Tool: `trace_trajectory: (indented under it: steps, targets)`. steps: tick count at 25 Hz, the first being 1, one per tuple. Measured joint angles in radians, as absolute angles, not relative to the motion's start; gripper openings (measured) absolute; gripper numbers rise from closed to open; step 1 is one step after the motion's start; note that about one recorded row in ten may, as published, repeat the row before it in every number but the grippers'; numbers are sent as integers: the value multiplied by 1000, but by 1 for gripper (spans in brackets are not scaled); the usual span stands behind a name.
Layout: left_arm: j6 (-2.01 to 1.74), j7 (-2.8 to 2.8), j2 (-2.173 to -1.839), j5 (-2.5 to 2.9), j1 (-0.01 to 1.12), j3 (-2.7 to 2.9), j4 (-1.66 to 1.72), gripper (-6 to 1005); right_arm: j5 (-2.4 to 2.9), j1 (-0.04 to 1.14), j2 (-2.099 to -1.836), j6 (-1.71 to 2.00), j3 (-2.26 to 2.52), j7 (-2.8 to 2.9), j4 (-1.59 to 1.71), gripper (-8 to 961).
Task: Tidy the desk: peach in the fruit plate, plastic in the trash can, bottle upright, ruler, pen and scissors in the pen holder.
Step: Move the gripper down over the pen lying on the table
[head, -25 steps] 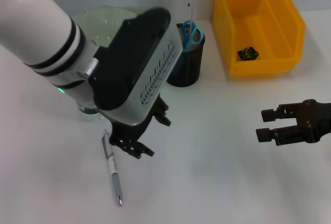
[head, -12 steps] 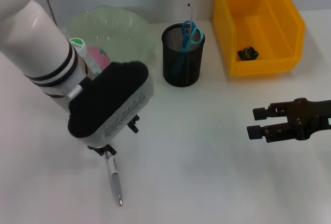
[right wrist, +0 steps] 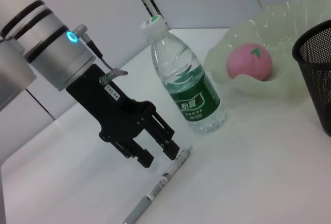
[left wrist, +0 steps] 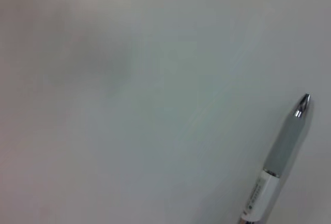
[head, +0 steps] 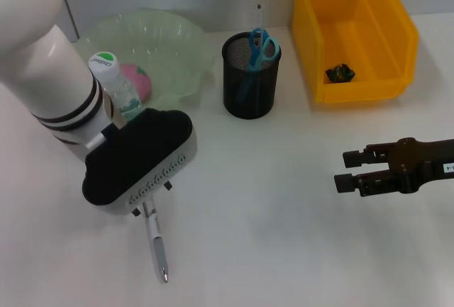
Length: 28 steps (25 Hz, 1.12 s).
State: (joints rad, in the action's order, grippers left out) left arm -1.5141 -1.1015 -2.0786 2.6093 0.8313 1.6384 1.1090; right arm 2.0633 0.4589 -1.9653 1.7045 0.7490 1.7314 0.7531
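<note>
Left gripper: now dropped from near pen holder to over pen top end, jaws parted, ungrasped; pen flat near-left; right gripper released, idle right; grasp next.

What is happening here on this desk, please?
The robot is tidying the desk. Its left gripper is down over the top end of the pen, fingers open around it, not yet closed. The pen lies flat on the table. The peach sits in the fruit plate, the bottle stands upright, scissors are in the pen holder, and dark plastic is in the yellow bin. The right gripper hovers open, idle, to the right.
</note>
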Motion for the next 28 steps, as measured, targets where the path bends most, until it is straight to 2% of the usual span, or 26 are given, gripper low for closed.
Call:
trace_trajectory:
  steps: [28]
  targets:
    - [-1491, -962, -2080, 2605, 801, 1759, 1111, 601, 2064, 479, -1982, 1651, 756, 1695, 708, 783]
